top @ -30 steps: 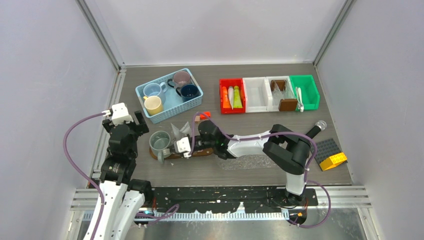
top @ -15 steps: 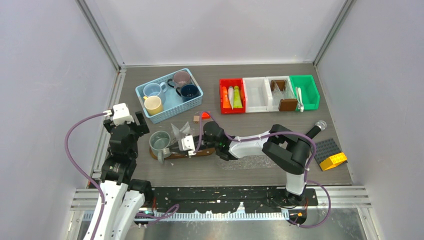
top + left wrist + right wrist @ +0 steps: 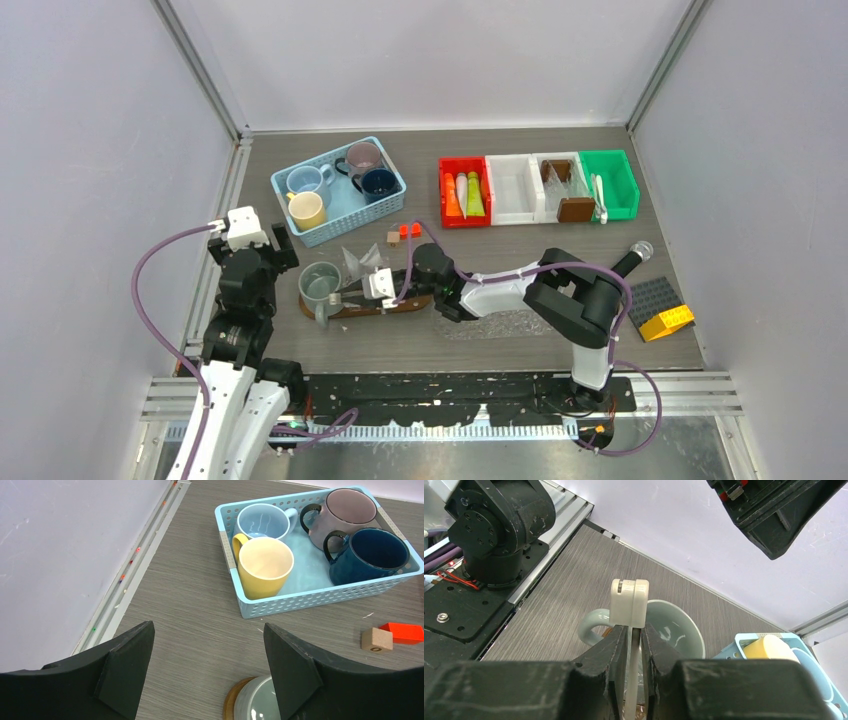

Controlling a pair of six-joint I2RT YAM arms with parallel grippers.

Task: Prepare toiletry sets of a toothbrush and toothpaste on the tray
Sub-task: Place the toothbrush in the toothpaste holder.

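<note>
My right gripper point(image 3: 634, 630) is shut on a thin white toothbrush point(image 3: 629, 602) with a cream cap over its head, held at the near rim of the grey-green mug point(image 3: 669, 625). From above, that mug point(image 3: 320, 283) stands on the left end of the brown wooden tray point(image 3: 345, 310), with the right gripper point(image 3: 385, 287) just right of it. Toothpaste tubes point(image 3: 465, 193) lie in the red bin. My left gripper point(image 3: 207, 627) hangs open and holds nothing, above the table to the left of the mug point(image 3: 260, 700).
A light blue basket point(image 3: 310, 597) holds yellow, light blue, mauve and navy mugs. A small wooden block point(image 3: 392, 237) and an orange block point(image 3: 408, 230) lie behind the tray, beside crumpled clear wrap point(image 3: 360, 262). White and green bins point(image 3: 610, 185) stand at back right; a yellow piece point(image 3: 665, 322) lies at right.
My right gripper has risen slightly with the toothbrush. The left arm has stayed put.
</note>
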